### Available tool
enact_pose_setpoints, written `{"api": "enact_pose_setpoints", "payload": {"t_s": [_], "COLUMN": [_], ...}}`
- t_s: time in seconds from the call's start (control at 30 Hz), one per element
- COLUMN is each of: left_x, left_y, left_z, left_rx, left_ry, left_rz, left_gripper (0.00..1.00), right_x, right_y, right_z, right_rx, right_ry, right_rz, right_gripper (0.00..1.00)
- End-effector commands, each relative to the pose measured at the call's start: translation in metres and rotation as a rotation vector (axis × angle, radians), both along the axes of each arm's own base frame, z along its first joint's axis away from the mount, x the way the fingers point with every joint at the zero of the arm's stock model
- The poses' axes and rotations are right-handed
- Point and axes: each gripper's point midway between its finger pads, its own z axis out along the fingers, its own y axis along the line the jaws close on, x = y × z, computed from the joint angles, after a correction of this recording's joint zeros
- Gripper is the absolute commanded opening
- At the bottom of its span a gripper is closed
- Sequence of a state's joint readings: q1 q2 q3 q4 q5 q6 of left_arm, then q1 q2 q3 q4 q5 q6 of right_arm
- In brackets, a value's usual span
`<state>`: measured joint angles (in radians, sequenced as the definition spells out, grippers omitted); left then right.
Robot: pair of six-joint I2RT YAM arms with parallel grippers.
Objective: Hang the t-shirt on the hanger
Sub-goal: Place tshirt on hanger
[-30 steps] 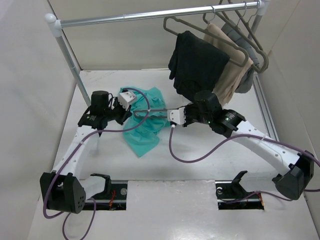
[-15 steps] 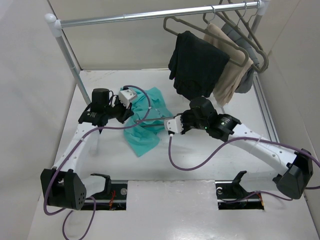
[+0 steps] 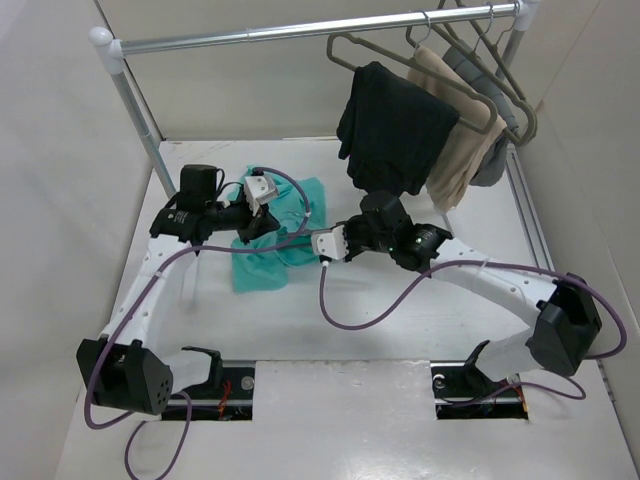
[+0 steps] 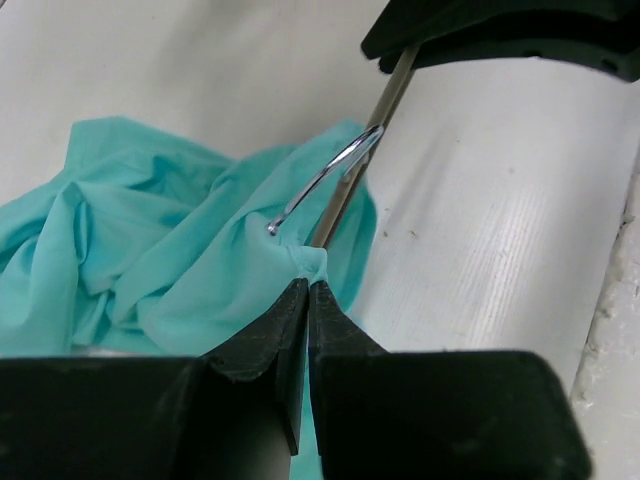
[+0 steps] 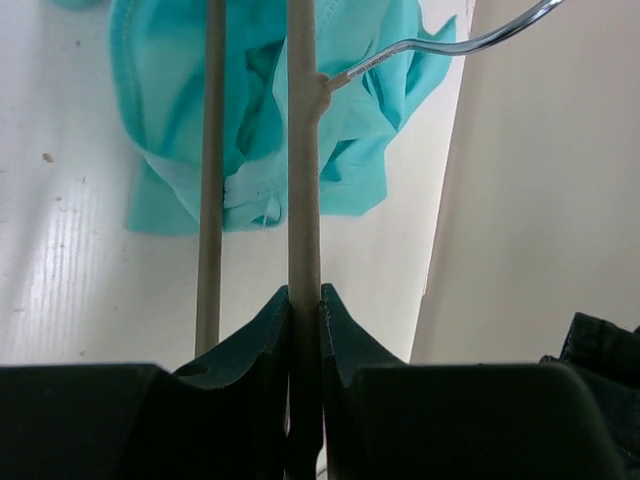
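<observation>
1. The right pincer is clenched on one arm of the hanger, holding it low with the far end poking into the t-shirt.
2. The left pincer is pinched tight on a fold of the teal cloth, right beside the silver hook. My guess is it's bracing the neck opening so the hanger can thread through.
3. The t-shirt sits bunched on the table, left of centre between the arms (not draped over the hanger's shoulders yet, as far as I can tell).
4. Pose: the left arm reaches forward and bends inward. The right arm stretches far across to the left, so the two pincers face each other close together.
</observation>
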<state>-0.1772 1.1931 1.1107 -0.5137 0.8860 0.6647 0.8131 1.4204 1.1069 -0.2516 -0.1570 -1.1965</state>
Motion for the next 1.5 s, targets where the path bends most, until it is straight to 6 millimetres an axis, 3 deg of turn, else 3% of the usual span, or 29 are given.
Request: {"api": "enact_pose_setpoints", "payload": {"t_s": [0.0,0.13,0.23,0.3,0.4,0.5,0.67,0.77,0.8,0.87,0.93,1.0,1.03,1.07,1.2,1.33,1.37,1.47], "left_x": [-0.013,-0.012,0.004,0.019,0.031,0.026,0.019,-0.009,-0.016,-0.022,-0.020,-0.011,0.011,0.013,0.037,0.037,0.037,0.049], "left_y": [-0.018,-0.017,-0.011,-0.002,0.014,0.020,0.041,0.055,0.067,0.078,0.080,0.077,0.073,0.073,0.077,0.077,0.079,0.075], "left_z": [0.036,0.023,0.019,0.017,0.017,0.026,0.038,0.015,-0.001,-0.026,-0.049,-0.058,-0.045,-0.059,-0.052,-0.081,-0.086,-0.084], "left_rx": [-0.100,-0.089,-0.073,-0.045,-0.027,0.022,0.152,0.314,0.419,0.499,0.547,0.569,0.566,0.574,0.605,0.638,0.638,0.612], "left_ry": [-0.035,-0.018,-0.034,-0.036,-0.055,-0.088,-0.236,-0.241,-0.245,-0.210,-0.216,-0.223,-0.341,-0.337,-0.448,-0.360,-0.328,-0.333], "left_rz": [-0.116,-0.105,-0.015,0.089,0.153,0.122,0.016,-0.129,-0.203,-0.244,-0.265,-0.187,-0.116,-0.076,0.058,0.009,0.026,0.064], "left_gripper": [0.00,0.00,0.03,0.17,0.45,0.53,0.65,0.71,0.72,0.77,0.90,0.90,0.90,0.90,0.85,0.69,0.59,0.49], "right_x": [0.012,0.012,0.008,0.006,-0.001,0.000,0.008,0.010,0.010,0.010,0.008,0.007,0.008,0.008,0.007,0.006,0.005,0.005], "right_y": [0.022,0.031,0.042,0.045,0.044,0.036,0.029,0.027,0.027,0.027,0.028,0.029,0.030,0.030,0.029,0.028,0.029,0.029], "right_z": [0.049,0.064,0.073,0.069,0.046,0.027,0.023,0.023,0.023,0.023,0.023,0.023,0.028,0.028,0.033,0.036,0.036,0.036], "right_rx": [0.131,0.192,0.229,0.228,0.200,0.199,0.225,0.228,0.228,0.228,0.231,0.234,0.240,0.241,0.246,0.256,0.258,0.258], "right_ry": [-0.106,-0.135,-0.136,-0.123,-0.081,-0.032,-0.017,-0.015,-0.015,-0.015,-0.012,-0.009,-0.017,-0.017,-0.024,-0.024,-0.021,-0.021], "right_rz": [0.021,0.045,0.099,0.118,0.134,0.142,0.120,0.119,0.119,0.119,0.127,0.136,0.137,0.137,0.138,0.135,0.143,0.143], "right_gripper": [0.00,0.00,0.00,0.00,0.00,0.00,0.00,0.00,0.00,0.00,0.00,0.00,0.00,0.00,0.00,0.00,0.00,0.00]}}
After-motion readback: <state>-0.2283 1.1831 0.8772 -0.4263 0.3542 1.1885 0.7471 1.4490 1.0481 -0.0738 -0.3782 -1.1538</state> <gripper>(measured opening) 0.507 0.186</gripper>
